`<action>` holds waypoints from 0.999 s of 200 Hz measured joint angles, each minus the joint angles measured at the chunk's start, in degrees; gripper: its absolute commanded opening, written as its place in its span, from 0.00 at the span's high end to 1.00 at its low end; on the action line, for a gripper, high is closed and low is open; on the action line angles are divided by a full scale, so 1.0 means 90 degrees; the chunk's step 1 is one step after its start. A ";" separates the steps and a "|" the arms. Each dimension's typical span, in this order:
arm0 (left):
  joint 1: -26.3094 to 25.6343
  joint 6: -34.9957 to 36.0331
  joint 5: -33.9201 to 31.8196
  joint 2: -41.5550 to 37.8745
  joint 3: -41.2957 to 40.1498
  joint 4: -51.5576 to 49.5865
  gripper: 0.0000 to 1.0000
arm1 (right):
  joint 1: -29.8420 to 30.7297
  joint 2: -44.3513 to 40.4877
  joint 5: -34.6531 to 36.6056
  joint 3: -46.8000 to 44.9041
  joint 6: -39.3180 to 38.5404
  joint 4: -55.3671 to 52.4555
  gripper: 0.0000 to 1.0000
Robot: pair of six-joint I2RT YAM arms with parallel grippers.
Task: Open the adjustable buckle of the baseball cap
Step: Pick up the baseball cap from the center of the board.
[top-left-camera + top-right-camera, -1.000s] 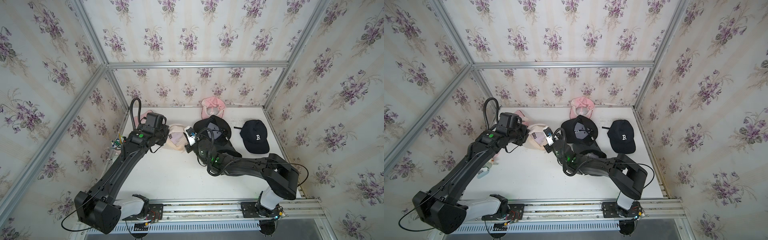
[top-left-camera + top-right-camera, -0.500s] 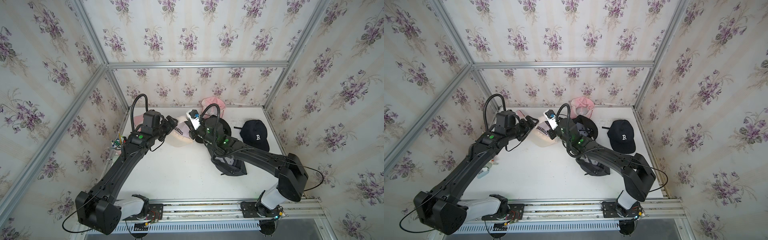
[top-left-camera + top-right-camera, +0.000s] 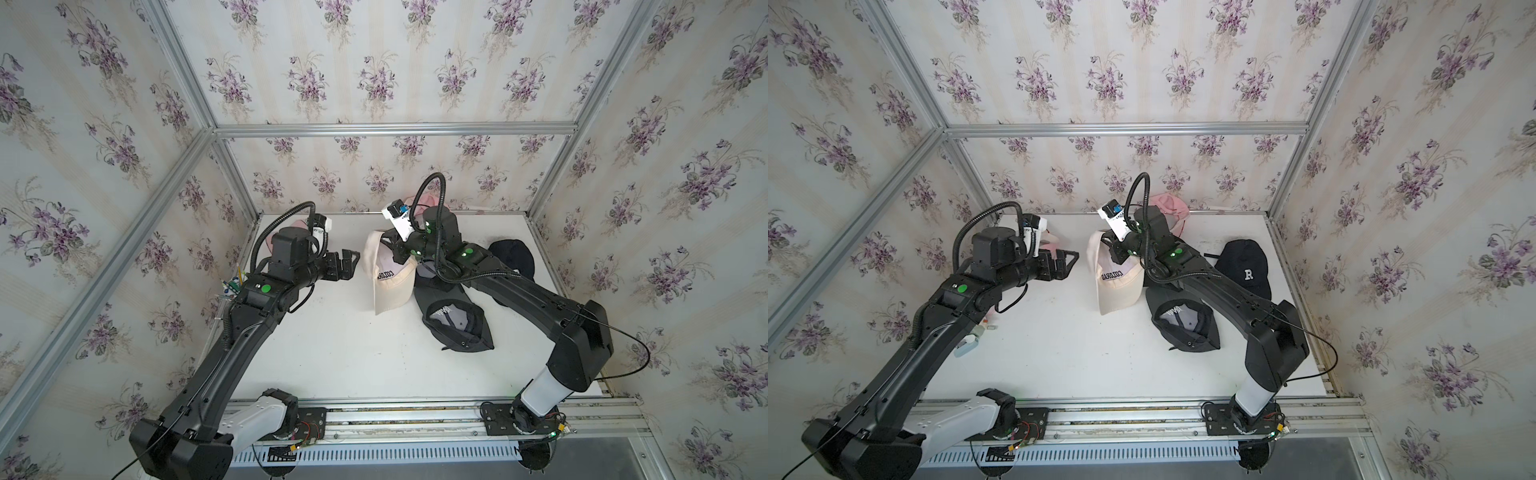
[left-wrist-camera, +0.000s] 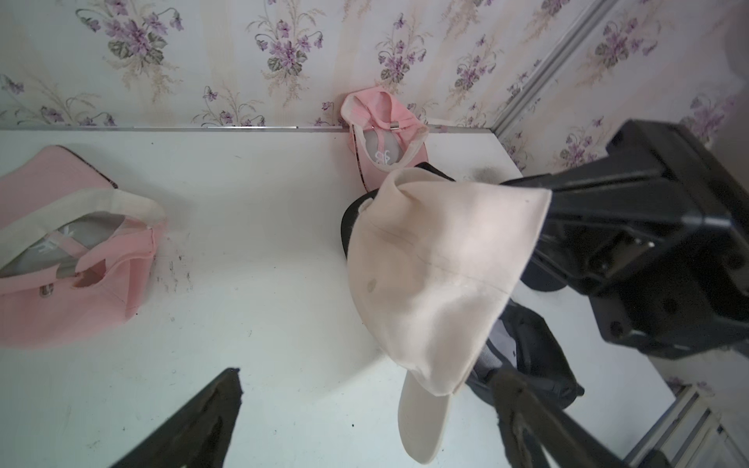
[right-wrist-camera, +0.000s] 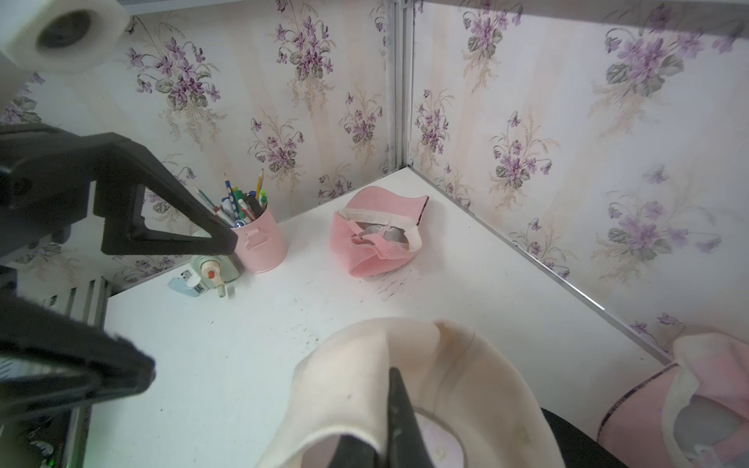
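Cream cap [image 3: 388, 286] lifted, right hand [image 3: 399, 257] pinching it, left hand [image 3: 352, 266] spread

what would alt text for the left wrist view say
A cream baseball cap hangs brim down from the right gripper over a white table. The open left gripper faces it, and two pink caps lie on the table, one against the wall.

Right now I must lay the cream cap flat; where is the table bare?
The widest bare patch of the table is its front middle, in front of the cream cap and the upturned black cap. A smaller gap lies between the left pink cap and the cream cap, below the left gripper. Crowded: back right, around the black R cap.
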 measured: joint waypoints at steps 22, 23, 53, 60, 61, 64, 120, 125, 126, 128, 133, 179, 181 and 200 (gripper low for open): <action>-0.0287 0.0619 0.0124 -0.0221 -0.0287 0.0328 0.05 | 0.0005 0.0070 -0.0209 0.0177 -0.0053 -0.0299 1.00; -0.0299 0.0641 0.0124 -0.0226 -0.0294 0.0338 0.05 | 0.0005 0.0073 -0.0219 0.0185 -0.0056 -0.0308 1.00; -0.0845 0.1311 0.0002 -0.0284 -0.0544 0.0760 0.03 | -0.0007 0.0083 -0.0413 0.0245 -0.0112 -0.0544 1.00; -0.0903 0.1413 -0.0080 -0.0272 -0.0602 0.0877 0.03 | -0.0007 0.0083 -0.0452 0.0248 -0.0119 -0.0576 1.00; -0.0908 0.1426 -0.0095 -0.0270 -0.0607 0.0891 0.03 | -0.0007 0.0083 -0.0464 0.0250 -0.0119 -0.0580 1.00; -0.0916 0.1474 -0.0151 -0.0262 -0.0629 0.0945 0.03 | -0.0007 0.0083 -0.0488 0.0250 -0.0121 -0.0590 1.00; -0.0942 0.1943 -0.0831 0.0165 -0.0619 0.1598 0.07 | -0.0007 0.0058 -0.0945 0.0240 -0.0121 -0.0627 1.00; -0.0942 0.1965 -0.0855 0.0216 -0.0607 0.1627 0.08 | -0.0007 0.0058 -0.0996 0.0238 -0.0121 -0.0627 1.00; -0.0942 0.1967 -0.0857 0.0223 -0.0605 0.1630 0.09 | -0.0007 0.0058 -0.1008 0.0238 -0.0121 -0.0627 1.00; -0.0942 0.1974 -0.0874 0.0245 -0.0600 0.1647 0.09 | -0.0007 0.0056 -0.1015 0.0236 -0.0121 -0.0627 1.00; -0.0942 0.1989 -0.0899 0.0287 -0.0583 0.1661 0.11 | -0.0007 0.0053 -0.1039 0.0233 -0.0121 -0.0629 1.00; -0.0942 0.2208 -0.1020 0.0510 -0.0491 0.1698 0.29 | -0.0007 -0.0010 -0.1197 0.0204 -0.0146 -0.0758 1.00; -0.0942 0.2215 -0.1030 0.0515 -0.0491 0.1698 0.31 | -0.0007 -0.0012 -0.1200 0.0202 -0.0146 -0.0763 1.00; -0.0945 0.2268 -0.1042 0.0522 -0.0488 0.1695 0.44 | -0.0007 -0.0044 -0.1209 0.0197 -0.0158 -0.0765 1.00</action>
